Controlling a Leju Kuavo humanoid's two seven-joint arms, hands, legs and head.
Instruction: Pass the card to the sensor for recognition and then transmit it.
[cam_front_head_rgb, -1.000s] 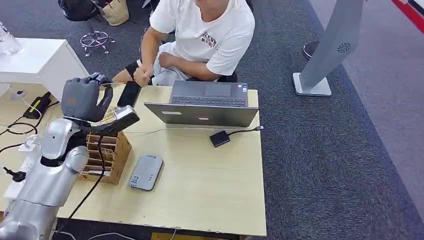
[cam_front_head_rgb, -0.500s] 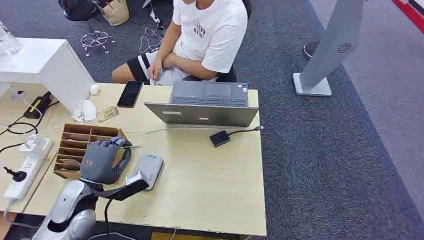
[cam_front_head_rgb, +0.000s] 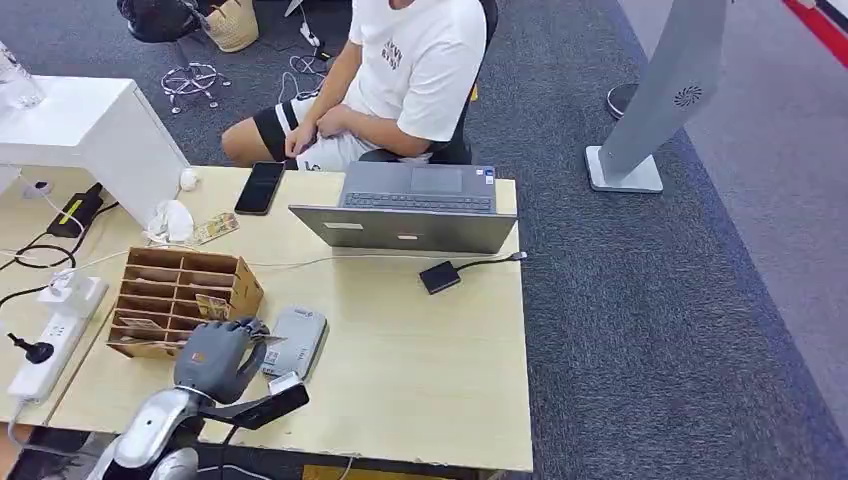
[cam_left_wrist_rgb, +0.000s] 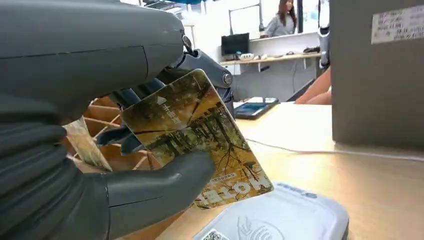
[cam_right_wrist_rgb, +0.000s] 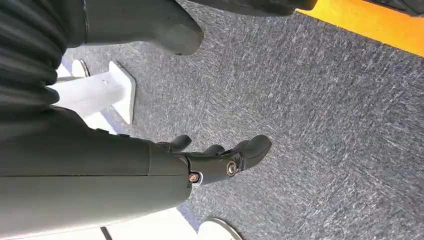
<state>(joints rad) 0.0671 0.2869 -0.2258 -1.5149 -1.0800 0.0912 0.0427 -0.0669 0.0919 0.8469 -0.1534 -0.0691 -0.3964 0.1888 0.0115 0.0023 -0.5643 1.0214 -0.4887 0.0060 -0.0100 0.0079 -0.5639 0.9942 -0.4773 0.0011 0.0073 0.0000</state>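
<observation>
1 card (cam_left_wrist_rgb: 192, 137) pinched by left hand (cam_front_head_rgb: 213, 355) just above sensor (cam_front_head_rgb: 293, 342); right hand (cam_right_wrist_rgb: 220, 160) empty, fingers apart.

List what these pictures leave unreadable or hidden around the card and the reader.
- Card: head view, mostly hidden by the left hand; its small print is blurred in the left wrist view.
- Sensor: cut off by the left wrist picture's edge; contact with the card cannot be told.
- Wooden organizer: contents too small.

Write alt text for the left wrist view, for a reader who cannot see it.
The left robot hand pinches a yellow-brown card just above a grey card sensor on a wooden table. A wooden slotted organizer stands behind the hand, with a grey laptop back beyond.
</observation>
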